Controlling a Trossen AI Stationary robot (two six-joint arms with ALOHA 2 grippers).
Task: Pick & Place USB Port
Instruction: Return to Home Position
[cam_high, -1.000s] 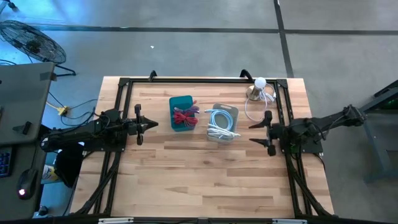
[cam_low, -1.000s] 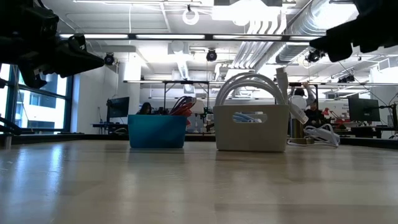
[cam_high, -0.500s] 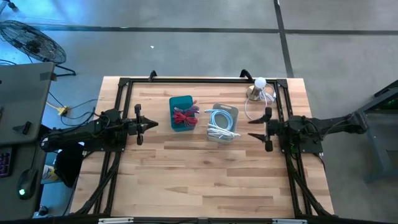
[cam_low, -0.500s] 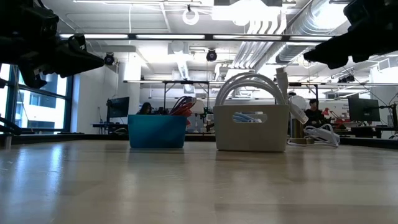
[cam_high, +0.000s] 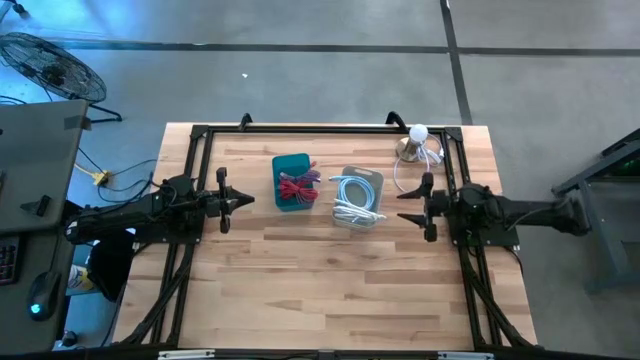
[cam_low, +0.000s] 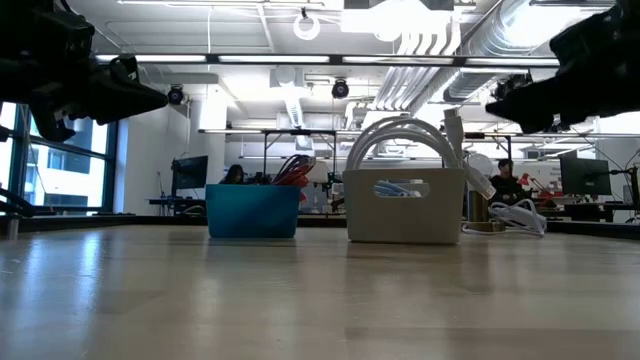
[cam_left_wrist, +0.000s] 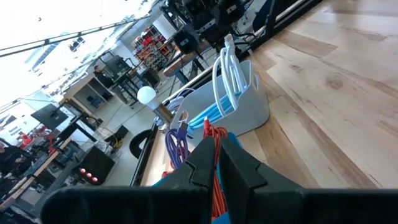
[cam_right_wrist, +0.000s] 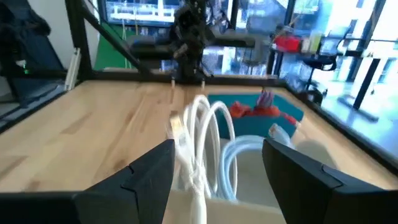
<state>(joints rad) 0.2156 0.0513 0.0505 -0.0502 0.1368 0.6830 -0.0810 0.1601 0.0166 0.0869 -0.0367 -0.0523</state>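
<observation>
Right arm straightened since earlier; right gripper (cam_high: 408, 207) spread wide, empty | gray bin (cam_high: 360, 174) near, straight ahead | left gripper (cam_high: 245, 199) closed, empty, farther.

I'm watching two bins sitting side by side on the table (cam_high: 300, 285), toward its far edge. The left bin (cam_high: 290, 162) is holding tangled charger cables (cam_high: 298, 188), and the right bin (cam_high: 377, 180) is holding coiled cables (cam_high: 352, 200). A lamp (cam_high: 412, 146) is standing behind the right bin, near the far right corner. The left gripper (cam_high: 248, 199) is hovering left of the bins and the right gripper (cam_high: 404, 206) right of them.
</observation>
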